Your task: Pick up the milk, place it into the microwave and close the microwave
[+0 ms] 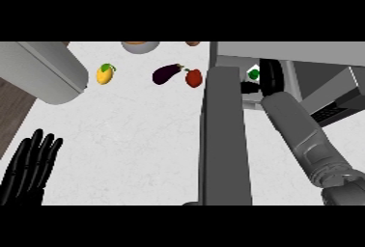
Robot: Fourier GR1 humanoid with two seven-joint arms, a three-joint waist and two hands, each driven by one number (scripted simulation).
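Observation:
The microwave [299, 52] stands at the upper right, and its open door [227, 140] juts toward me as a tall grey slab in the middle. Inside the opening sits the milk [254, 73], a white carton with a green mark, mostly hidden. My right forearm reaches into the cavity. The right hand [272, 76] lies against the carton's right side, with a dark thumb crossing its front, so it looks curled round the milk. My left hand [30, 166] rests open at the lower left, fingers up, away from everything.
On the white counter [135, 135] behind lie a yellow mango [105, 74], a purple eggplant [167, 73] and a red pepper [193, 77]. A bowl [140, 46] shows at the far edge. A large grey rounded body [50, 72] fills the upper left.

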